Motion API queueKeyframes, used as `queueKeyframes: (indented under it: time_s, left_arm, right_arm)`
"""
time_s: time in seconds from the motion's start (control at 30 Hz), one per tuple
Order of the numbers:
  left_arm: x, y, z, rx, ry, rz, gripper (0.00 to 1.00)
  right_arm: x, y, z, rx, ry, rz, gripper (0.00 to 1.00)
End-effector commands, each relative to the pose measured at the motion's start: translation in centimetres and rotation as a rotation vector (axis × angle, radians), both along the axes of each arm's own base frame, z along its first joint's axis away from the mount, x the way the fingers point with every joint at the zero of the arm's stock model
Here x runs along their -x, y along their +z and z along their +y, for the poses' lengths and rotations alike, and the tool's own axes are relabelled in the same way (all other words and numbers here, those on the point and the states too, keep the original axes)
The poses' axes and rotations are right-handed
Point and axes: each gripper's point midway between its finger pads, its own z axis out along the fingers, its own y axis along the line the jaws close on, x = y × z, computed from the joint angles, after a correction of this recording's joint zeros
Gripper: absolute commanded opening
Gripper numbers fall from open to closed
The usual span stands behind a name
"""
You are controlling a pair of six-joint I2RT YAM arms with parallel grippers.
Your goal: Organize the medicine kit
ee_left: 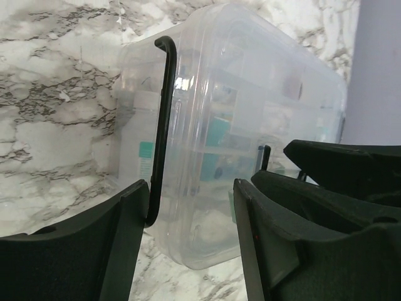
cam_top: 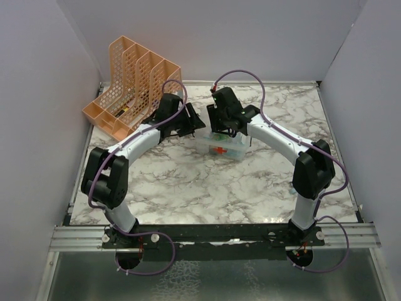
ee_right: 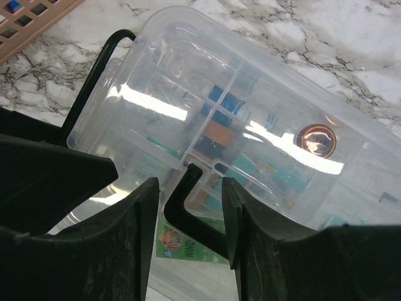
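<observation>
The medicine kit (cam_top: 219,146) is a small clear box with its lid on, lying mid-table. In the left wrist view the kit (ee_left: 250,113) shows its black handle (ee_left: 164,119) running along one end. My left gripper (ee_left: 191,210) is open and straddles the kit's near corner, its left finger (ee_left: 128,238) right beside the handle's lower end. In the right wrist view the kit (ee_right: 263,113) shows packets inside and a round reddish mark (ee_right: 316,139). My right gripper (ee_right: 188,216) is open, with the handle's bent arm (ee_right: 187,197) between its fingers and its bend close to the left one.
An orange mesh file rack (cam_top: 128,88) stands at the back left, close behind the left arm; its edge shows in the right wrist view (ee_right: 31,19). Both grippers crowd the kit's left end, the right one (ee_left: 344,163) showing in the left wrist view. Grey walls enclose the marble table (cam_top: 188,188).
</observation>
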Motion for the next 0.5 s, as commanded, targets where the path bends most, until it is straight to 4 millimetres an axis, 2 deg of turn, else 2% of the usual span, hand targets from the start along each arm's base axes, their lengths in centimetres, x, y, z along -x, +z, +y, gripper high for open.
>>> queueKeyframes:
  time_s: [0.0, 0.2, 0.4, 0.47]
  left_arm:
    - [1.1, -2.4, 0.1, -0.18, -0.038, 0.035, 0.57]
    - [2.1, -3.9, 1.2, -0.32, -0.041, 0.071, 0.53]
    - [2.8, -3.6, 1.5, -0.42, -0.057, 0.065, 0.51]
    - [3.3, -4.1, 1.9, -0.456, -0.06, 0.081, 0.5]
  right_arm:
    - [2.8, -4.4, -1.3, 0.078, -0.002, 0.148, 0.44]
    - [2.9, -4.6, -1.4, 0.076, -0.004, 0.153, 0.43]
    - [3.0, -4.8, -1.4, 0.073, -0.009, 0.156, 0.43]
    - [3.1, -4.8, -1.4, 0.072, -0.01, 0.158, 0.43]
